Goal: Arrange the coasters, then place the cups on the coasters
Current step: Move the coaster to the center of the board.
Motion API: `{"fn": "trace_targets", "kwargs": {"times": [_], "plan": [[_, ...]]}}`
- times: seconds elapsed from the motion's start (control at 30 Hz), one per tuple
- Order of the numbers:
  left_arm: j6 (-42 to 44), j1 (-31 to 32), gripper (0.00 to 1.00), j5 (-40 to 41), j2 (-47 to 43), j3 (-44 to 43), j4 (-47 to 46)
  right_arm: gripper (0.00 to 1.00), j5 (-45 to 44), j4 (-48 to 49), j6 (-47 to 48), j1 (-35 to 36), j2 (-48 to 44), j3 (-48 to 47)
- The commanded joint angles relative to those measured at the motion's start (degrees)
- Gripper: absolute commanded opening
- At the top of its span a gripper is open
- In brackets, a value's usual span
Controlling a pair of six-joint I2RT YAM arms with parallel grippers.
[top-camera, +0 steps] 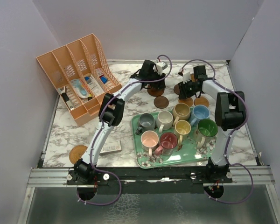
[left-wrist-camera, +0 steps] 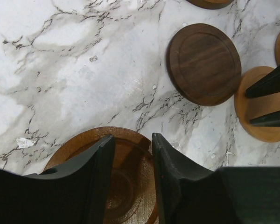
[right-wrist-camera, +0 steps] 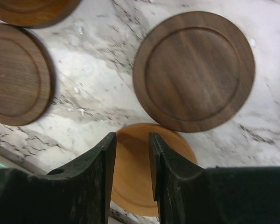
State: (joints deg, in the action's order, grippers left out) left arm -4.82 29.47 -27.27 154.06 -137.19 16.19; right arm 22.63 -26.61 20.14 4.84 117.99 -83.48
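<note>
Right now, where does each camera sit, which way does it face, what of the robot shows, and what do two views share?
Top camera: above and behind the bases, looking down and forward over the table, tray and mugs; the left arm and right arm show.
Left wrist: on the left arm, facing down at a reddish-brown coaster; the left gripper shows at the bottom.
Right wrist: facing down at a pale coaster; the right gripper shows at the bottom.
Shared: both wrist views show that pale coaster.

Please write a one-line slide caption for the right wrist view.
Right gripper, jaws slightly apart, over a light tan coaster on the marble table, dark brown coasters beyond.
</note>
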Motion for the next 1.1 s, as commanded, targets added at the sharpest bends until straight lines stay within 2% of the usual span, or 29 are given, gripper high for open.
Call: {"fn": "trace_targets", "kwargs": {"times": [0.0,0.13,0.2,0.3,0.47,0.7,0.87,1.07], "plan": [[-0.3,0.0,0.44,-3.3,0.3,-2.1,-3.4,0.34,8.8,-3.5,-1.8,1.5,4.0,-3.3],[-1.6,-1.6,0.53,-8.0,-0.6,-4.0,-4.5,0.34,12.0,-3.7,-1.6,1.5,1.9,-4.7],[-2.3,-2.5,0.61,-10.5,-1.5,-4.8,-4.9,0.34,11.7,-2.8,-1.1,1.4,-0.5,-4.1],[-1.2,-3.4,0.69,-13.2,-3.6,-5.2,-4.6,0.37,9.3,-2.2,-0.3,1.4,-3.2,-3.4],[3.8,-4.0,0.71,-14.9,-8.0,-3.5,-0.9,0.40,2.8,-4.3,2.1,1.3,-4.7,-2.6],[13.6,-4.2,0.71,-11.8,-15.8,6.7,6.1,0.39,-6.5,-4.9,5.0,-1.3,-5.6,-0.1],[16.9,-4.2,0.71,-9.6,-21.1,16.2,7.8,0.39,-6.5,-8.3,6.2,-3.2,-3.7,-1.3],[18.4,-4.1,0.71,-7.5,-24.2,21.5,9.1,0.39,-4.1,-10.7,6.4,-3.3,-0.5,-2.5]]}}
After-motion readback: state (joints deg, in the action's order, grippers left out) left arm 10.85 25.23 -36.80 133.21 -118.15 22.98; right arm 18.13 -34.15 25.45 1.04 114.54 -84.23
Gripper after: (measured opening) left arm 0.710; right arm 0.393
